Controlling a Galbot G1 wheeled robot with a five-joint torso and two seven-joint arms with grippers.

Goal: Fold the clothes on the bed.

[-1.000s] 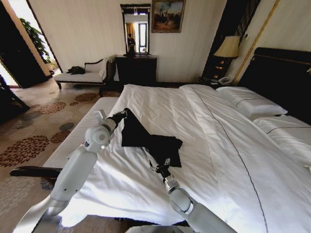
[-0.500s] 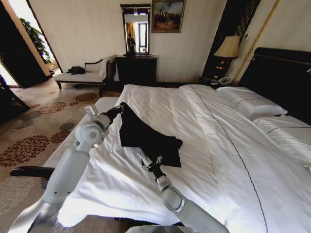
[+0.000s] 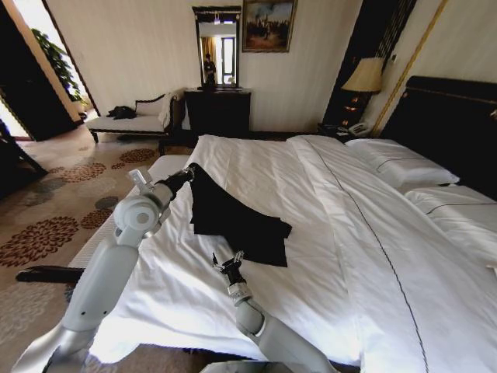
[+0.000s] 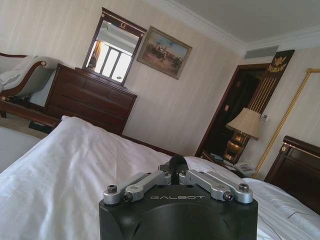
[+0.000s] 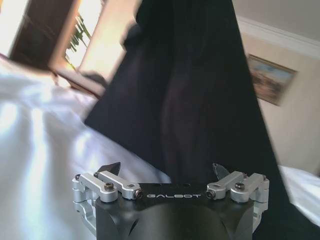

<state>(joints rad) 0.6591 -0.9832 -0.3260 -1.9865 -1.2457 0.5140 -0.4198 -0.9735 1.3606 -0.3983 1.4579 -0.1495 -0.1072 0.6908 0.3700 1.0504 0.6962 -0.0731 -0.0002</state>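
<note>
— How are the 2 grippers seen?

— The left gripper (image 3: pixel 189 172) is clenched on a corner of the black T-shirt (image 3: pixel 233 217), which is lifted off the bed (image 3: pixel 326 233). The right gripper (image 3: pixel 227 263) is spread wide with nothing held, poised just short of the shirt's near hem.

— Where is the shirt found?

— It is draped from the raised corner down onto the white duvet (image 3: pixel 186 287), near the bed's left side.

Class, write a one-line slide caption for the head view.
Left gripper lifts black T-shirt off white bed; right gripper, jaws open, nearby.
</note>
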